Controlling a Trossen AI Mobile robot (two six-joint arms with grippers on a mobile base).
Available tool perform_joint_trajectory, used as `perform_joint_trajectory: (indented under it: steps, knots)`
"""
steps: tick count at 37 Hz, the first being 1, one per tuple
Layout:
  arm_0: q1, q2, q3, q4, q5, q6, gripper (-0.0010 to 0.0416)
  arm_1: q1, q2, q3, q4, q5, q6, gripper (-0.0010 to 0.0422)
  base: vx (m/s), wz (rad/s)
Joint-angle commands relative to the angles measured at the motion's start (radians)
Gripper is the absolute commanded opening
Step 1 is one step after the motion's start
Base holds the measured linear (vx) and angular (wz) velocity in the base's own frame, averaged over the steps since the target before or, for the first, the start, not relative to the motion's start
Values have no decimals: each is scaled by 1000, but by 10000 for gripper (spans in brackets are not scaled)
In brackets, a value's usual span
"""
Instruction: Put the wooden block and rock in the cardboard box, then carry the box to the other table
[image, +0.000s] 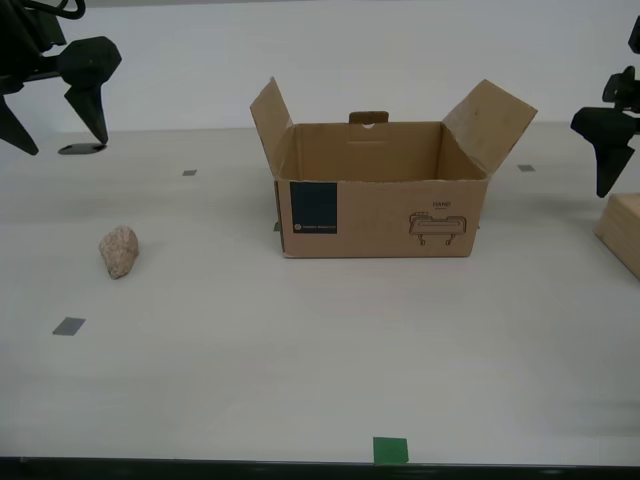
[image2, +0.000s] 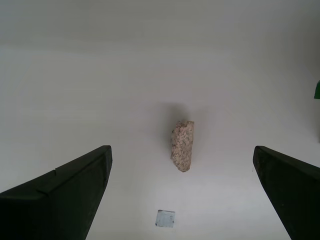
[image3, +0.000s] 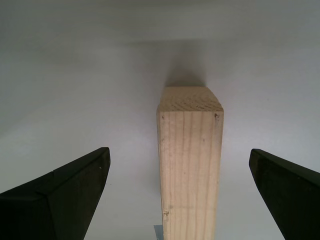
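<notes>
In the exterior view the cardboard box (image: 380, 205) stands open on the table (image: 300, 370), the rock (image: 119, 250) toward the exterior view's left, and the wooden block (image: 622, 232), partly cut off, at its right edge. In the second wrist view my second gripper (image2: 182, 195) has its jaws wide apart above the rock (image2: 182, 145). In the first wrist view my first gripper (image3: 180, 195) has its jaws apart around the wooden block (image3: 191, 170), seemingly not touching it.

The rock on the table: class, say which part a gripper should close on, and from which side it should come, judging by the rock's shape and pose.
Grip the rock across its narrow middle, coming from above. It lies flat and alone on the table, elongated, so its long flanks offer the shortest span. My second gripper is open with the rock centred ahead of it, probably well placed.
</notes>
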Motion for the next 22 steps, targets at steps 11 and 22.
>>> perform_joint_trajectory:
  steps: [11,22]
  knots:
    - [15,85,-1,21,-1,-9,390,-4,0,-21,16,-2,-2,387,0,0]
    - [22,118,-1,56,0,-12,389,-6,0,-65,43,-2,-11,387,0,0]
